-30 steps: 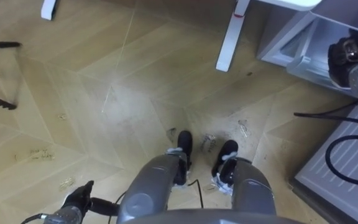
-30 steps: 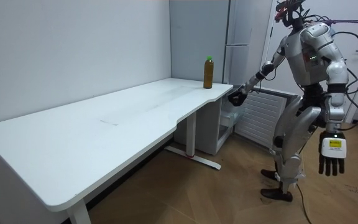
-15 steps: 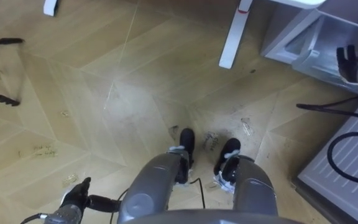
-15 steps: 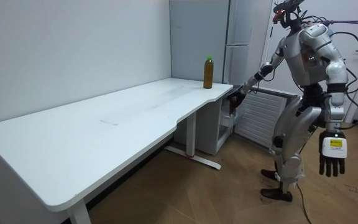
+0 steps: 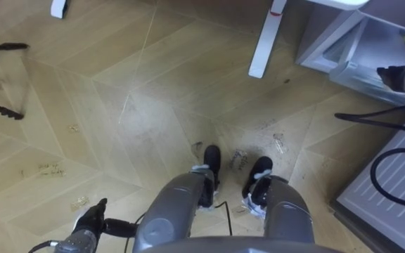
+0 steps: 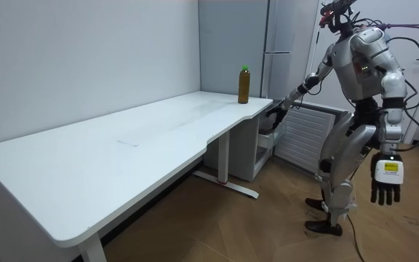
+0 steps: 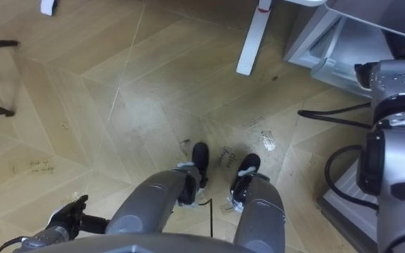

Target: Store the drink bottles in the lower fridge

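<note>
Brown bottle upright on table, right hand near, lower, grip cannot tell

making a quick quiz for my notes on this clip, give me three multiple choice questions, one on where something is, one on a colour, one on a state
1. Where is the bottle?
A) standing upright on the white desk
B) lying on the floor
C) on a chair

2. What colour is the bottle's cap?
A) red
B) green
C) white

3. How is the left hand?
A) shut on the bottle
B) pressed flat on the desk
C) hanging open by the robot's side, holding nothing

Answers:
1 A: the room view shows it standing at the desk's far end.
2 B: the cap is green above a brown body.
3 C: its fingers hang straight down beside the leg, away from the desk.
</note>
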### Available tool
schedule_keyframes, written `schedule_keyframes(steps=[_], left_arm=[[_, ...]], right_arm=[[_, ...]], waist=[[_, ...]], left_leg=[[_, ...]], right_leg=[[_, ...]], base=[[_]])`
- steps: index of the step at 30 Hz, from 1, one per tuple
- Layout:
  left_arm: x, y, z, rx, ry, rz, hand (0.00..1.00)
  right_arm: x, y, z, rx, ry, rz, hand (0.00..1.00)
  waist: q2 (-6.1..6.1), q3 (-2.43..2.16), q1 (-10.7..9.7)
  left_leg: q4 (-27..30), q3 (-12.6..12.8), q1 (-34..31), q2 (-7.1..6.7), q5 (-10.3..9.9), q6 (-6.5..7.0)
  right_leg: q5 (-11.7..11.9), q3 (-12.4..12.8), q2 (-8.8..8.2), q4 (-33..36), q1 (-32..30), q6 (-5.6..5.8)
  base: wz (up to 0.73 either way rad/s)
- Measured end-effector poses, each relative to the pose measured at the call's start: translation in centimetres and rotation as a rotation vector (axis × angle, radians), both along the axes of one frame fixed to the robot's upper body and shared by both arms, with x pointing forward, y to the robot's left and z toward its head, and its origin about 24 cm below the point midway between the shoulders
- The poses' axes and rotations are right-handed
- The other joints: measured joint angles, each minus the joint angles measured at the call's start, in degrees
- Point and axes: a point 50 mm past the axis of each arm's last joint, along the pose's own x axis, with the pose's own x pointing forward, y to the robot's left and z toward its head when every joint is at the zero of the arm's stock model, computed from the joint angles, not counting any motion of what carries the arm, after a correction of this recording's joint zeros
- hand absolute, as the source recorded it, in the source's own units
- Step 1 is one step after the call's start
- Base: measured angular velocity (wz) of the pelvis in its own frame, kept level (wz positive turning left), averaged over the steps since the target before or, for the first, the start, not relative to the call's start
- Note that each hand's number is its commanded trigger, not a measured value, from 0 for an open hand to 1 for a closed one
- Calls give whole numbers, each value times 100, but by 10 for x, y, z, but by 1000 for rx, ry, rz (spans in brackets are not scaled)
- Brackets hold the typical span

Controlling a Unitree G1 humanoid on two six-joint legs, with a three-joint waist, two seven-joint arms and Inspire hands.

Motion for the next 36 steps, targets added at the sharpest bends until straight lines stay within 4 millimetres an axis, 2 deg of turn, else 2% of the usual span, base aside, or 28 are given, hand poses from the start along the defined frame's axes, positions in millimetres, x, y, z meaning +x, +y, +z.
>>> schedule_keyframes(steps=[5, 8, 13, 18, 21, 24, 25, 26, 27, 29, 30, 32, 35, 36], left_arm=[[1, 0, 0, -8, -2, -4, 0], [1, 0, 0, -10, -1, -1, 0], [1, 2, 1, -25, -2, 15, 0], [6, 10, 5, -31, -37, 66, 0], [7, 10, 5, -34, -46, 71, 0], [7, 13, 6, -28, -59, 98, 0], [4, 14, 6, -25, -60, 117, 0], [-3, 17, 6, -21, -58, 143, 0], [-5, 18, 6, -18, -54, 153, 0], [-15, 18, 5, -7, -38, 165, 0], [-18, 18, 5, -4, -33, 167, 0], [-30, 19, 4, 3, -27, 184, 0], [-44, 16, 2, 15, -6, 233, 0], [-46, 16, 2, 15, -2, 234, 0]], right_arm=[[-6, 0, -9, 7, 26, 5, 0], [-15, -3, -19, -9, 37, 13, 0], [-23, -4, -30, -37, 31, 69, 0], [-41, -6, -48, -75, 32, 147, 0], [-61, -8, -65, -108, 47, 190, 0], [-85, -9, -81, -149, 44, 242, 0], [-102, -7, -94, -145, 43, 253, 0], [-118, -3, -106, -134, 59, 263, 0], [-126, -1, -111, -127, 68, 270, 0], [-163, 8, -135, -106, 131, 290, 0], [-173, 11, -140, -99, 152, 296, 0], [-207, 15, -153, -92, 228, 329, 0], [-235, 19, -163, -104, 336, 387, 0], [-239, 22, -165, -105, 354, 409, 0]], waist=[[25, 0, 2], [54, 4, 10], [47, 9, -12], [46, 9, -97], [28, 4, -186], [-22, -18, -326], [-43, -64, -378], [-85, -145, -469], [-107, -173, -508], [-172, -253, -619], [-180, -272, -629], [-139, -269, -626], [-2, -268, -639], [3, -265, -644]], left_leg=[[-71, -29, 244, 9, 0, 0], [-111, -44, 413, 44, 0, 0], [-205, -28, 627, 67, -1, 0], [-308, -17, 968, 102, -10, -13], [-487, -16, 1400, 122, -28, -37], [-708, 7, 1862, 160, -81, -69], [-710, -10, 2051, 201, -145, -95], [-710, -34, 2205, 227, -201, -120], [-707, -34, 2287, 240, -232, -130], [-671, -22, 2633, 293, -383, -179], [-665, -18, 2710, 304, -419, -189], [-650, -11, 2985, 316, -541, -226], [-649, -17, 3176, 357, -626, -233], [-659, -11, 3206, 359, -629, -234]], right_leg=[[8, -70, 19, -145, 300, 18], [40, -88, 106, -354, 563, 59], [72, -131, 144, -493, 821, 76], [82, -145, 228, -751, 1226, 90], [112, -149, 303, -1007, 1681, 121], [165, -115, 419, -1284, 2135, 147], [216, -135, 507, -1502, 2426, 156], [251, -170, 559, -1698, 2682, 161], [258, -172, 611, -1735, 2798, 163], [263, -157, 699, -1952, 3236, 166], [262, -153, 718, -1992, 3333, 166], [239, -113, 756, -2008, 3583, 169], [225, 29, 793, -2012, 3725, 175], [223, 74, 800, -2013, 3738, 174]], base=[[1], [9], [1], [0], [-5], [-14], [-7], [0], [0], [-8], [-19], [-28], [-24], [-17]])
